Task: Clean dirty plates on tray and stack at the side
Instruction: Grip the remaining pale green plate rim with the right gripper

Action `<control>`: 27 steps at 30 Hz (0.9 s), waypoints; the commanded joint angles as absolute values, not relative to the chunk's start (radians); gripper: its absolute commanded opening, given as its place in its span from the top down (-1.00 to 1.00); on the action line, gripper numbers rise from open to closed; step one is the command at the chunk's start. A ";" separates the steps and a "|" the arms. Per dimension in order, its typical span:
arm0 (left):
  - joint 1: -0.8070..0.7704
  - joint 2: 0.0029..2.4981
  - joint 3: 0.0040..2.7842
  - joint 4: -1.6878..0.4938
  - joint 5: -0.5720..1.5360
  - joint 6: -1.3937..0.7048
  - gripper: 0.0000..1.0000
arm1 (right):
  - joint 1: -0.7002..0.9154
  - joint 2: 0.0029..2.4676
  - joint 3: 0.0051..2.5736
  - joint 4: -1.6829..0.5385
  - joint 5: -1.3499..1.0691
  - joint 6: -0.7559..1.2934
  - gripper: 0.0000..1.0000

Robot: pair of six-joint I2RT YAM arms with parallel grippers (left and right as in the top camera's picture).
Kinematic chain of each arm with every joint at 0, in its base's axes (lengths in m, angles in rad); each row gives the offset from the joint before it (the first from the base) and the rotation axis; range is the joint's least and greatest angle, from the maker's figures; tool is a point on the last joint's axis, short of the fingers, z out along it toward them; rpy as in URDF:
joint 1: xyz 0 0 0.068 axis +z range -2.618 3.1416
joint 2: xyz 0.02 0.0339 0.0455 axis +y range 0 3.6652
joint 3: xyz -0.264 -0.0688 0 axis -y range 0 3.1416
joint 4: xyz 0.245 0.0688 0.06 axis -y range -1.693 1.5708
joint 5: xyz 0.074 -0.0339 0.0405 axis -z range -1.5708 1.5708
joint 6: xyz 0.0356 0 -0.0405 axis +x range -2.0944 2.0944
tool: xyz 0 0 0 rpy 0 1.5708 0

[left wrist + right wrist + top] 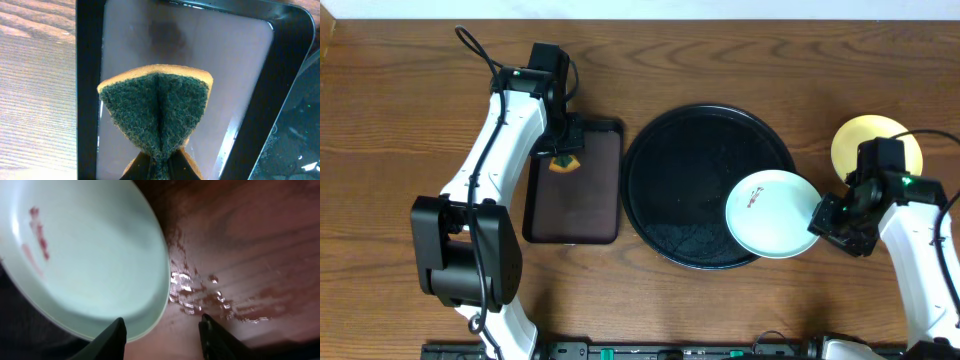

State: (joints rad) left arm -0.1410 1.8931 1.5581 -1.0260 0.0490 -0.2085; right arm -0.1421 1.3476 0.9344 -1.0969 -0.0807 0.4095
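A pale mint plate [772, 214] with small red smears lies over the right rim of the round black tray [670, 180], part of it past the rim. My right gripper [825, 215] is at the plate's right edge. In the right wrist view its jaws stand open [162, 322], and the rim of the plate [90, 255] reaches the left finger [116, 336]. A pale yellow plate [868, 140] lies on the table at the far right. My left gripper [160, 164] is shut on a folded sponge [157, 112], green side out, above the brown rectangular tray [90, 100].
The brown rectangular tray [610, 215] sits just left of the black tray. Wet patches [200, 292] glisten on the wood beside the mint plate. The right arm's body [920, 250] stands close to the yellow plate.
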 commanded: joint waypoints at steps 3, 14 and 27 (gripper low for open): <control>-0.142 1.900 1.554 -1.031 0.037 -0.199 0.85 | -0.129 1.341 0.825 -0.974 -0.069 0.450 0.09; -0.142 1.900 1.554 -1.031 0.037 -0.199 0.84 | -0.126 1.340 0.822 -0.927 -0.077 0.459 0.97; -0.142 1.900 1.554 -1.031 0.037 -0.199 0.84 | 0.095 1.348 0.966 -0.860 -0.015 0.503 0.98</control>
